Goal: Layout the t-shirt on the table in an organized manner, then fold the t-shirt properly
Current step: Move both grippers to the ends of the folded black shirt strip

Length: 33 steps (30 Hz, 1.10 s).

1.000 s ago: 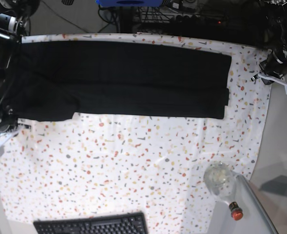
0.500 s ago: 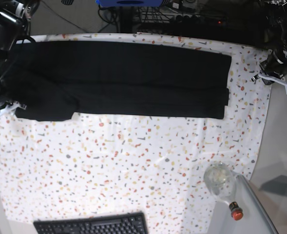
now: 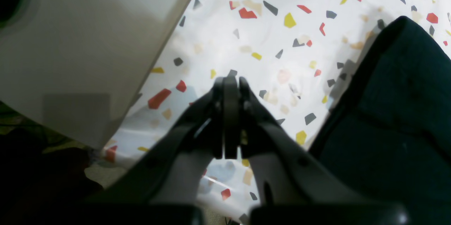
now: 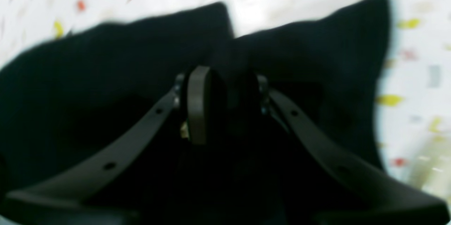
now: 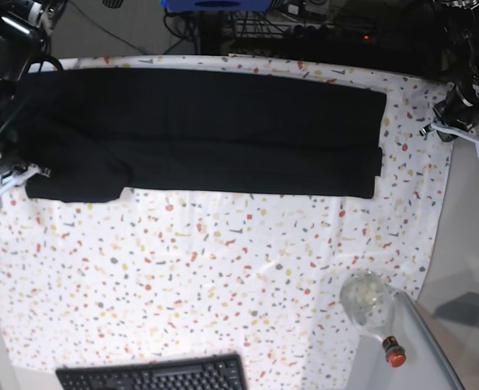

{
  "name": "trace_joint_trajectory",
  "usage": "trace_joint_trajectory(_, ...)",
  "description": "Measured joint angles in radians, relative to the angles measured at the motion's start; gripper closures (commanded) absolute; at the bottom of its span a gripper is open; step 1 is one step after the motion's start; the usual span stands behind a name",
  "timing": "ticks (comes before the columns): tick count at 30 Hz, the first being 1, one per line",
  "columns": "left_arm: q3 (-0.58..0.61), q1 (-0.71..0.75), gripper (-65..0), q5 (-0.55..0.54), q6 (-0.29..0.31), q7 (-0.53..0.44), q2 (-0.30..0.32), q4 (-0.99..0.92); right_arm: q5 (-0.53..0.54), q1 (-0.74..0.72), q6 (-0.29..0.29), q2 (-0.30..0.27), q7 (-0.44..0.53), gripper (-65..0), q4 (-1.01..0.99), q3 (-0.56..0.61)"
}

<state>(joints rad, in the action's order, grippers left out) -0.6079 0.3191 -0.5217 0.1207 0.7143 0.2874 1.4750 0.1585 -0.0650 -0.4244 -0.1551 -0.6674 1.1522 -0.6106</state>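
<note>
- My right gripper (image 4: 225,105) has come in from the bare speckled cloth to the near corner of the t-shirt (image 5: 206,130), at the end on the base view's left.
- It now sits right over that end. Black fabric fills nearly all of the right wrist view, with two rounded lobes of cloth beyond the fingertips.
- Its jaws show a narrow gap. The picture is blurred and everything between the pads is dark, so I cannot tell whether they are pinching cloth or merely standing over it.
- The t-shirt has not shifted. It lies as a long, already narrowed band across the far part of the table (image 5: 223,276), stretching almost from one side to the other, with a stepped lower edge near my right gripper.
- My left gripper (image 3: 230,87) has stayed where it was, at the opposite end. Its jaws are pressed together on nothing, above the table just beside the shirt's corner, not touching the cloth.
- I judge that the laying out and the lengthwise folds are done, and this approach sets up a short tuck, turning the near flap at this end back toward the far side.
- The risk is a thin pinch that lifts only the top layer and drags the stack apart.
</note>
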Motion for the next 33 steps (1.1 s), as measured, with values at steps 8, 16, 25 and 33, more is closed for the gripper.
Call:
trace_joint_trajectory(8,0.002,0.000,0.0,0.000,0.000,0.000,0.000,0.000,-0.002,-0.005,-0.002,-0.005,-0.054,-15.3,0.037,0.002)
trace_joint_trajectory(16,0.002,0.000,0.0,0.000,0.000,0.000,0.001,0.000,-0.002,-0.006,-0.002,-0.002,-0.064,0.0,0.036,0.002)
trace_joint_trajectory(25,0.001,0.008,0.0,0.000,0.000,0.000,0.001,0.000,0.000,0.052,-0.002,0.025,-0.196,0.0,0.202,-0.008)
trace_joint_trajectory(33,0.000,0.008,0.0,0.000,0.000,0.000,0.000,0.000,0.002,0.200,-0.008,0.131,-0.289,0.0,0.458,-0.007)
